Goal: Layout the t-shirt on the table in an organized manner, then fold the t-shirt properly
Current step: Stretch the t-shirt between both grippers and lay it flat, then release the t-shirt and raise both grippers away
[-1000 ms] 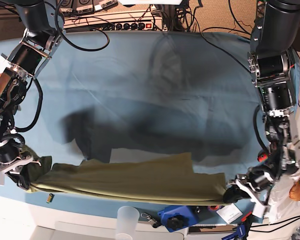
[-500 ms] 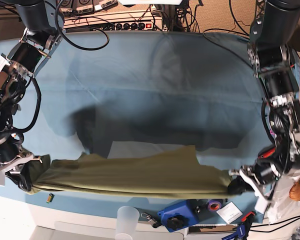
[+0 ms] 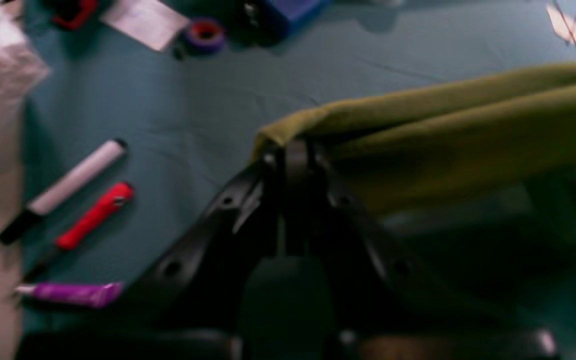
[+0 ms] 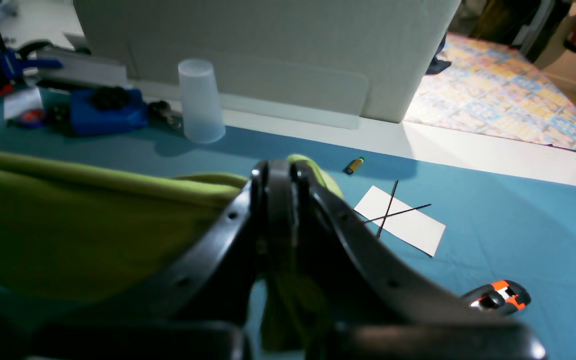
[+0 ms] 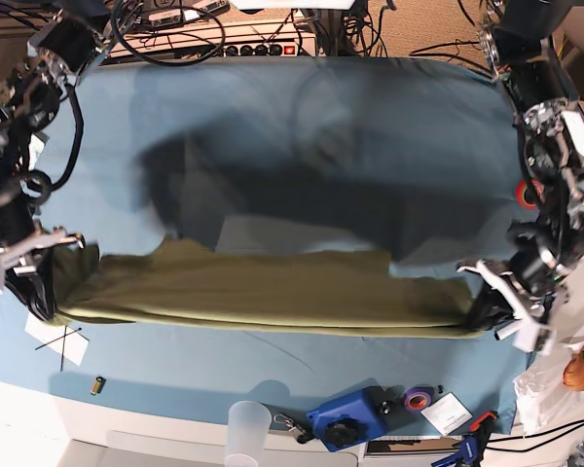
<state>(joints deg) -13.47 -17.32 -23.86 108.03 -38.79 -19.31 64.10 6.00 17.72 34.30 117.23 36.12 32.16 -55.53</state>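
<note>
The plain olive-green cotton t-shirt (image 5: 263, 287) is held stretched into a long band above the wide table covered in light blue cloth (image 5: 302, 126), its long axis running from 9 o'clock to 3 o'clock across the lower half of the base view. At the 9 o'clock end the right gripper (image 5: 41, 277) is seen with jaws pressed together on a corner of fabric; at the 3 o'clock end the left gripper (image 5: 489, 309) is likewise pinched shut on the opposite corner. From either set of jaws the cloth is carried inward toward the other arm, so neither arm is nearer: the garment is shared end to end. A dark shadow is cast on the table toward 12 o'clock, which suggests the shirt is lifted clear rather than lying flat. In the right wrist view the clamped green fold (image 4: 313, 172) is shown up close, along with a clear plastic cup (image 4: 199, 101) and a small battery (image 4: 354, 165) at the table's front edge. The left wrist view is blurred, yet a red marker (image 3: 95, 215) and a purple tube (image 3: 75, 293), hidden from the base view, are picked out.
</note>
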